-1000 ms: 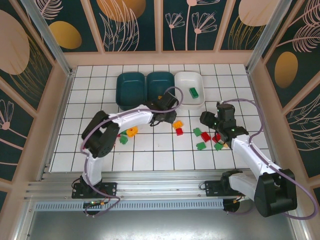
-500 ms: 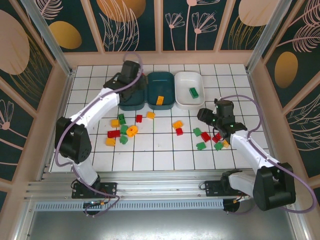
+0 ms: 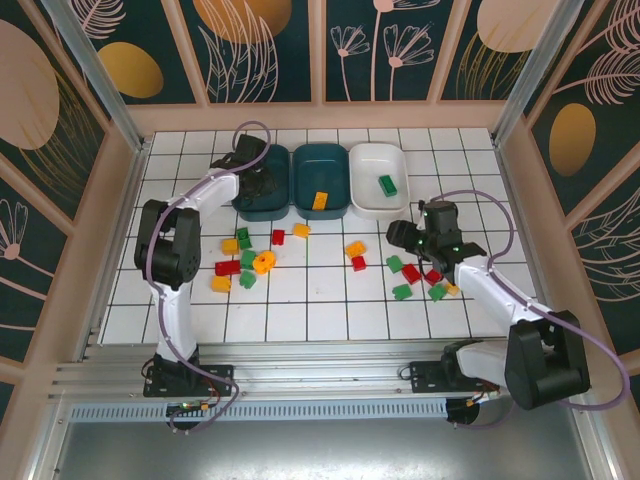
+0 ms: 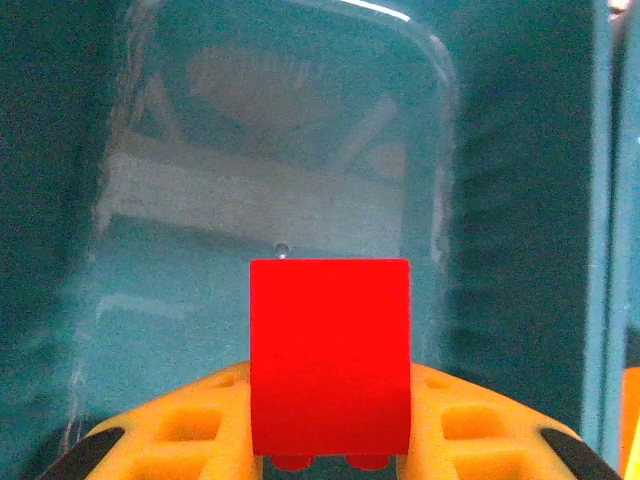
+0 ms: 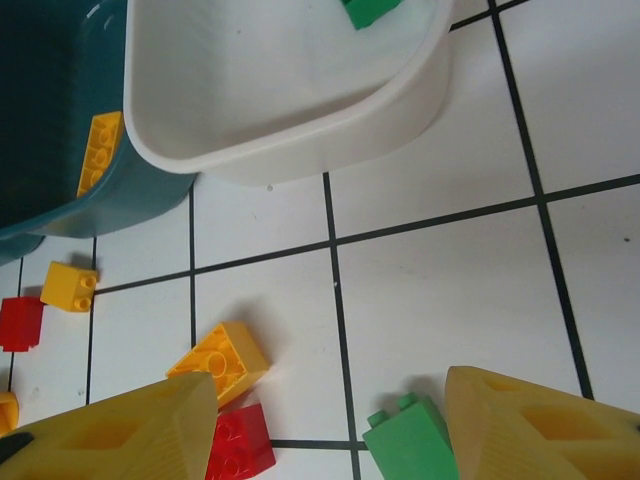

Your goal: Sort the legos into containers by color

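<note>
Left wrist: my left gripper (image 4: pixel 330 455) pinches a red lego (image 4: pixel 330 360) over the teal container (image 4: pixel 520 250) for release; right gripper (image 5: pixel 330 400) stands open.

White tiled floor (image 3: pixel 320 300), floral wall panels (image 3: pixel 380 50)

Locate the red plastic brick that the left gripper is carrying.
In the left wrist view the red plastic brick sits clamped in the left gripper, over the leftmost dark teal plastic tray.

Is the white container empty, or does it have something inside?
Not empty. One green lego lies inside the white container, as seen from above.
</note>
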{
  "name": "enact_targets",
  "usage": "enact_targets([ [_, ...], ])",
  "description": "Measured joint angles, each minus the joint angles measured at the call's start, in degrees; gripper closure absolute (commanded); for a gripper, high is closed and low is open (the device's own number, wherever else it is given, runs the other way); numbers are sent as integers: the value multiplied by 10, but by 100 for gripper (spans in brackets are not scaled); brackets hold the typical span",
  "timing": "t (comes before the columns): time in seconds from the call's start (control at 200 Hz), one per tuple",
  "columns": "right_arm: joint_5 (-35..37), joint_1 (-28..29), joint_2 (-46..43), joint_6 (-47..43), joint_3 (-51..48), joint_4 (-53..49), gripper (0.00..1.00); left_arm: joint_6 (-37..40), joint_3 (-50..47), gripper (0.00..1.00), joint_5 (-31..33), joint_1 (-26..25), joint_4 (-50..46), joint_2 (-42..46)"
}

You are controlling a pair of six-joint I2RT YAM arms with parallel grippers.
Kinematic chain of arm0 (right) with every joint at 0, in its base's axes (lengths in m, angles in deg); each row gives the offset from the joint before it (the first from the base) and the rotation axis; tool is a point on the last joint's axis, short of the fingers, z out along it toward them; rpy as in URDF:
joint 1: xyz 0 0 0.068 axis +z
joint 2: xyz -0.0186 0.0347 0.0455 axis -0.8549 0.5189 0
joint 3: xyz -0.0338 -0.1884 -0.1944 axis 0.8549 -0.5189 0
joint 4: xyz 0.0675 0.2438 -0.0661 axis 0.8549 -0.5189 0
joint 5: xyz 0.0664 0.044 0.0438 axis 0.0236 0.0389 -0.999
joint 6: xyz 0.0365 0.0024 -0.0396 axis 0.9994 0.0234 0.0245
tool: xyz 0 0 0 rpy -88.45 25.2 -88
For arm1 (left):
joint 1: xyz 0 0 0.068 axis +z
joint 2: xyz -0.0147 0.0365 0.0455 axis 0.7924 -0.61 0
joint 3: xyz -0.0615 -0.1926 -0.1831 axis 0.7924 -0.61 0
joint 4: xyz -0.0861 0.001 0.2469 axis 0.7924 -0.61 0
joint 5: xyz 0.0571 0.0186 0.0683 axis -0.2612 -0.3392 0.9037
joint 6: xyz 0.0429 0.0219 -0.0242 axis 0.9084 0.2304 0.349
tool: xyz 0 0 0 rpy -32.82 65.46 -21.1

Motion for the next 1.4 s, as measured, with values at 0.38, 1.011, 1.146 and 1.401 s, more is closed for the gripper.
enact_targets([
  [0.38, 29, 14, 22, -5, 60, -32, 30, -5, 32, 20, -29, 9, -11, -23],
  [1.011, 122, 123, 128, -51, 71, -162, 42, -78, -374, 1, -273, -13, 169, 377],
  [1.146, 156, 130, 155, -66, 71, -176, 42, -79, -411, 2, -299, -25, 168, 418],
  [1.401, 170, 130, 200, -100, 100, -179, 44, -80, -415, 2, -315, -25, 172, 439],
])
